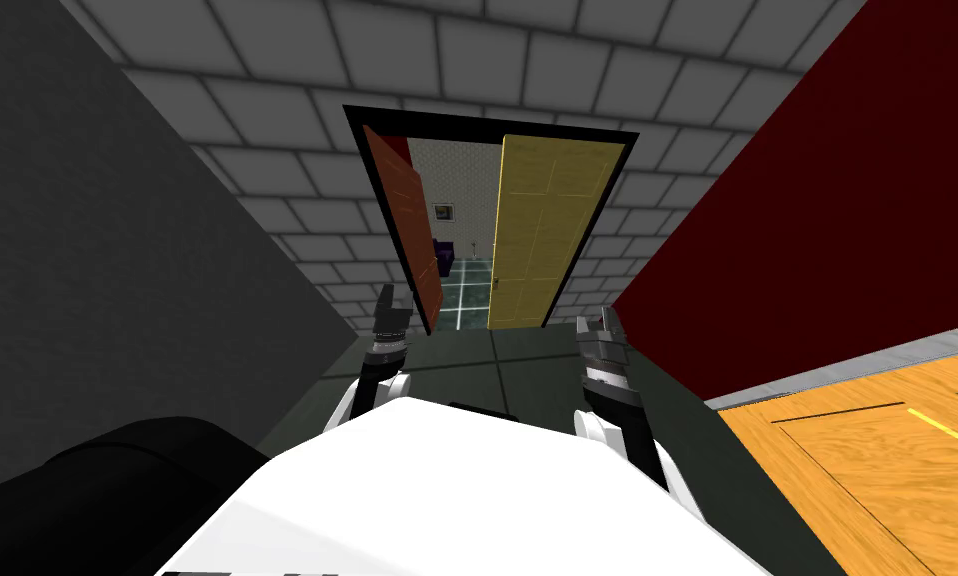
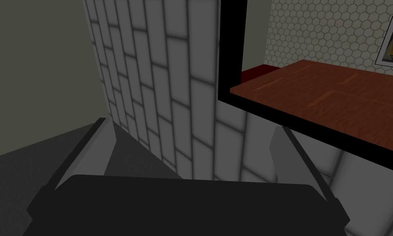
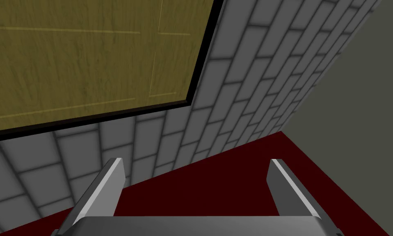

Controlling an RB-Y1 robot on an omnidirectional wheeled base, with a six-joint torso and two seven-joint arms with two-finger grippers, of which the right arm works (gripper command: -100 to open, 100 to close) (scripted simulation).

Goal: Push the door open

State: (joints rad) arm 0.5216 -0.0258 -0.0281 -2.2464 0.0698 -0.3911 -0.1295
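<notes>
A doorway with a black frame (image 1: 487,118) stands ahead in the grey brick wall. Its red-brown leaf (image 1: 407,225) is swung away on the left; the yellow leaf (image 1: 537,230) covers the right half, with a small handle (image 1: 494,283) at its inner edge. Between them a gap shows a room with a tiled floor. My left gripper (image 1: 392,300) is open, short of the red-brown leaf's lower edge. My right gripper (image 1: 604,325) is open, below and right of the yellow leaf. The left gripper (image 2: 191,139) faces brick beside the red-brown leaf (image 2: 335,98). The right gripper (image 3: 197,172) points below the yellow leaf (image 3: 89,61).
A dark grey wall (image 1: 97,250) closes the left side and a dark red wall (image 1: 827,200) the right. An orange wooden panel (image 1: 867,450) lies at the lower right. A black rounded shape (image 1: 117,480) sits at the lower left. Beyond the gap stand a purple object (image 1: 443,257) and a framed picture (image 1: 444,212).
</notes>
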